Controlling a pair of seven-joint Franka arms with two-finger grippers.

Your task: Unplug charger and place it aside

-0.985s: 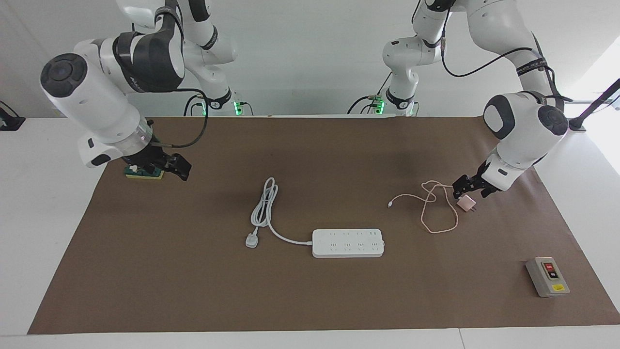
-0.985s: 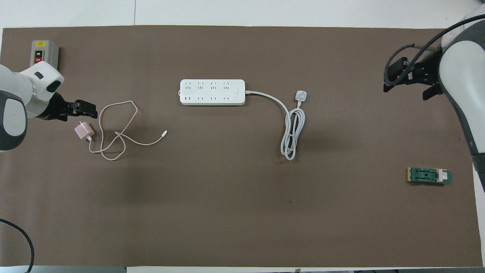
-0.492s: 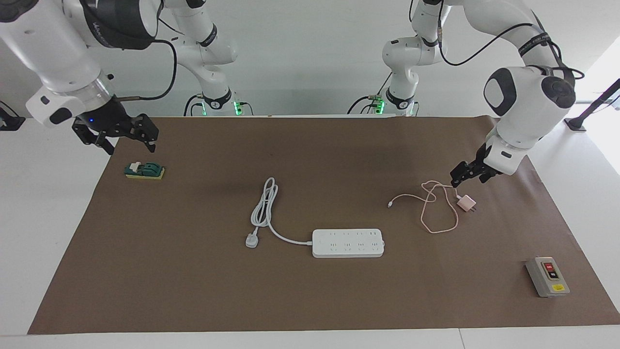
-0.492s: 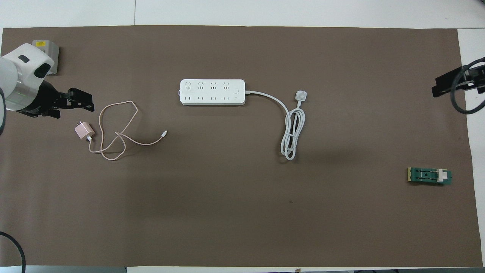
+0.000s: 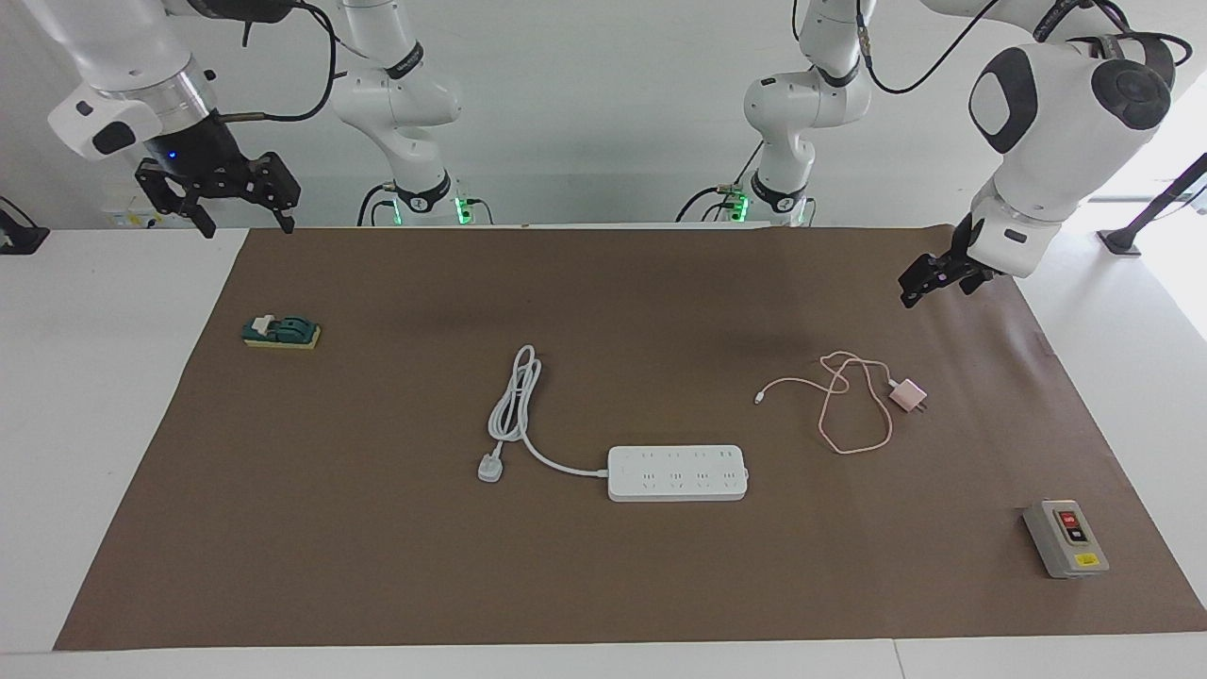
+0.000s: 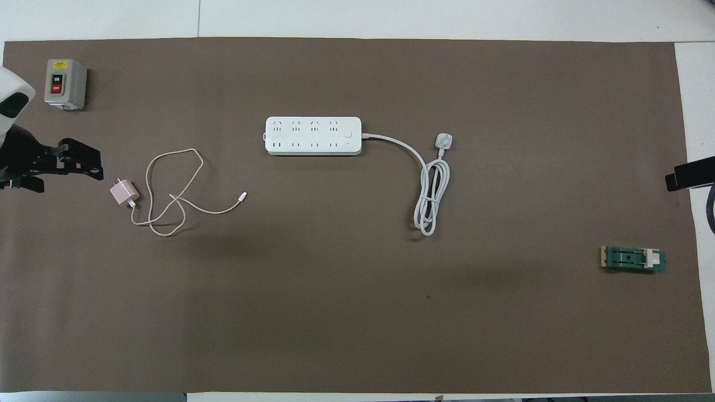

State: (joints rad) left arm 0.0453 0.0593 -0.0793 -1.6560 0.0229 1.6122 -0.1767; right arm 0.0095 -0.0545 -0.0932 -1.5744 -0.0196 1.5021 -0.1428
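Observation:
The pale pink charger (image 5: 908, 395) lies on the brown mat toward the left arm's end, with its thin pink cable (image 5: 853, 415) looped beside it. It is apart from the white power strip (image 5: 677, 472) and nearer to the robots than it. My left gripper (image 5: 938, 281) is open and empty, raised above the mat beside the charger and not touching it. In the overhead view the charger (image 6: 123, 193) lies just beside the left gripper (image 6: 61, 167). My right gripper (image 5: 243, 219) is open and empty, raised high at the mat's edge at the right arm's end.
The power strip's thick white cord ends in a white plug (image 5: 489, 467) lying on the mat. A grey on/off switch box (image 5: 1066, 538) stands at the left arm's end, farther from the robots. A small green block (image 5: 281, 332) lies at the right arm's end.
My left gripper has risen and drawn back from the charger, which stays lying where it was. My right gripper has risen higher and pulled back toward its base.

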